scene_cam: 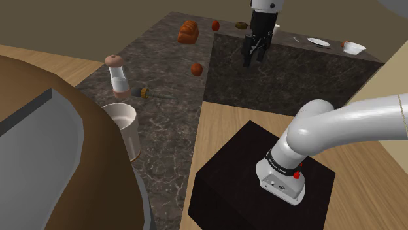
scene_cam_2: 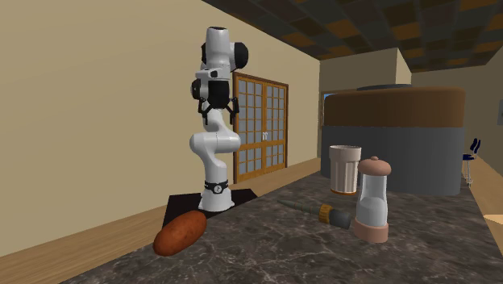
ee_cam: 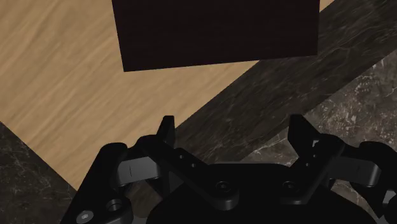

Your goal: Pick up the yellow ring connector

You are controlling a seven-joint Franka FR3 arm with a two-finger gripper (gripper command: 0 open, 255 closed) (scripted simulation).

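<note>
Shoulder view, yellowish ring connector (scene_cam: 241,25), axis unclear

Nothing readable is turning up anywhere, honestly. The black band on the white robot arm's base (scene_cam: 282,163), lower right of the shoulder view, is showing tiny pale marks, but they're too small to make out.

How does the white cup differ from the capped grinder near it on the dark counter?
The white cup is open-topped; the grinder carries a domed pinkish cap. The cup is pale with a brown band at its base; the grinder has a pale middle between pinkish cap and base. The cup is broader, the grinder slimmer. Both stand upright on the dark counter.
</note>
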